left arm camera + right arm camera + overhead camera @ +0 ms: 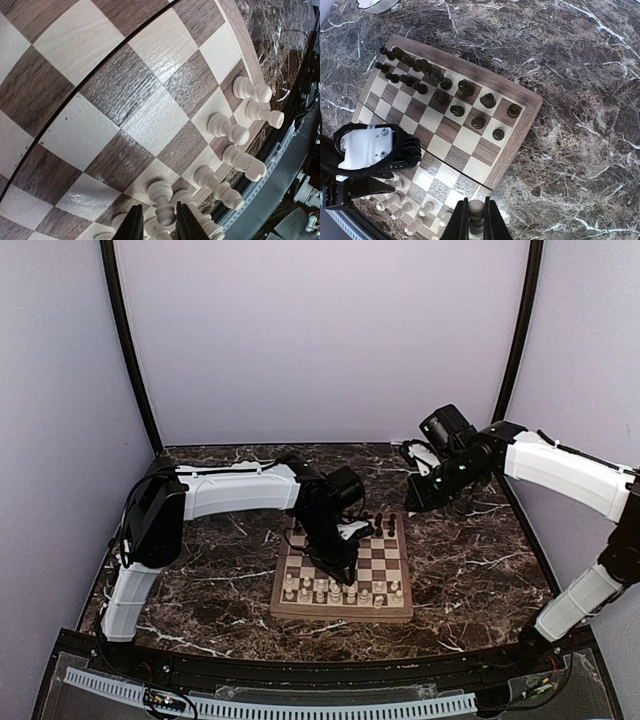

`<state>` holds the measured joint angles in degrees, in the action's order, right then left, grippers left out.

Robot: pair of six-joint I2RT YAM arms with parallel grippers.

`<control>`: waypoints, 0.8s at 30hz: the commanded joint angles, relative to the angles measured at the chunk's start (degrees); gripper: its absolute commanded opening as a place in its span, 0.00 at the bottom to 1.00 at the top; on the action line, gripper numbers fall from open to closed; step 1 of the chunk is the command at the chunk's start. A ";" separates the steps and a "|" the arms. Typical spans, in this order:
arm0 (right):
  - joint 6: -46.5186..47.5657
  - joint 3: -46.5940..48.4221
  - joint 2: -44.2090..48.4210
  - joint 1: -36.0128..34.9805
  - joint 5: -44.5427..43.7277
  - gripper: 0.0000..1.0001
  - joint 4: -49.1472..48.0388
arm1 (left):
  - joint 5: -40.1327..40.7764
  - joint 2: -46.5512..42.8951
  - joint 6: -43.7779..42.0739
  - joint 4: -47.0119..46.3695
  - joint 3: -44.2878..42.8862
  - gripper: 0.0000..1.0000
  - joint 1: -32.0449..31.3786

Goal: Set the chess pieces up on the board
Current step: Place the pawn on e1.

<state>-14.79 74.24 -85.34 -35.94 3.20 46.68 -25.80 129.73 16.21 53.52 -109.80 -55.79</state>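
The board [340, 612] lies mid-table. Cream chess pieces [340, 592] fill its near rows, and dark chess pieces [420, 65] stand along the far side. My left gripper [345, 565] is low over the near rows. Its fingers straddle an upright cream pawn [162, 192] with a thin gap showing beside the pawn's head, so the left gripper [156, 212] is slightly open. My right gripper [418, 500] hovers above the table past the board's far right corner. In the right wrist view the right gripper [476, 206] is shut on a pale, round-headed piece [476, 210].
A small white dish [375, 4] sits on the marble beyond the board's far corner. The left arm's wrist [370, 150] hangs over the board's near half. Dark marble table [480, 560] surrounds the board, with purple walls on three sides.
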 commanded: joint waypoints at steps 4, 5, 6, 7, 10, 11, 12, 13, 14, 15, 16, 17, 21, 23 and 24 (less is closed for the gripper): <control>0.76 1.52 -0.88 0.35 0.58 0.03 -1.82 | -0.63 -0.09 0.29 1.32 -0.61 0.28 -0.28; 0.81 1.59 -0.95 0.32 0.53 0.03 -1.84 | -0.85 -0.09 0.35 1.19 -0.60 0.28 -0.28; 0.80 1.61 -0.95 0.39 0.53 0.03 -1.82 | -0.97 -0.09 0.32 1.13 -0.64 0.28 -0.28; 0.82 1.61 -1.04 0.35 0.57 0.03 -1.84 | -1.24 -0.12 0.32 1.01 -0.66 0.28 -0.28; 0.85 1.91 -1.15 0.35 0.61 0.03 -1.82 | -1.35 -0.22 0.24 0.85 -1.20 0.28 -0.23; 0.82 2.00 -1.14 0.36 0.61 0.03 -1.69 | -1.40 -0.37 0.23 0.72 -1.34 0.27 -0.21; 0.94 2.05 -1.14 0.35 0.61 0.03 -1.61 | -1.51 -0.49 0.23 0.59 -1.72 0.27 -0.05; 0.99 2.10 -1.03 0.35 0.61 0.03 -1.51 | -1.72 -0.85 0.23 0.33 -1.99 0.27 0.05; 1.10 2.07 -0.94 0.35 0.69 0.03 -1.50 | -1.80 -1.09 0.29 0.21 -2.50 0.27 0.39; 1.18 2.01 -0.53 0.35 1.00 0.03 -1.57 | -1.89 -1.75 0.35 -0.03 -2.82 0.27 0.63; 1.30 1.74 -0.09 0.37 1.51 0.03 -1.86 | -2.17 -2.15 0.46 -0.40 -3.28 0.27 1.20; 1.53 1.35 0.41 0.34 2.45 0.03 -2.45 | -2.29 -3.11 0.47 -0.68 -3.57 0.28 1.80; 1.34 -2.47 4.00 0.34 7.27 0.03 -7.49 | -3.73 -7.02 0.41 -2.78 -3.47 0.33 3.87; 0.75 -6.20 6.43 0.35 10.05 0.03 -12.29 | -4.69 -9.00 0.78 -3.86 -3.11 0.34 4.90; 0.67 -8.10 7.55 0.35 10.88 0.04 -15.73 | -5.15 -10.32 0.94 -4.87 -2.86 0.34 5.25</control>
<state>-13.78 71.31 -83.05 -35.94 8.34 41.54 -28.34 127.85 16.78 51.48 -111.74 -52.75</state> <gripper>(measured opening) 0.086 0.335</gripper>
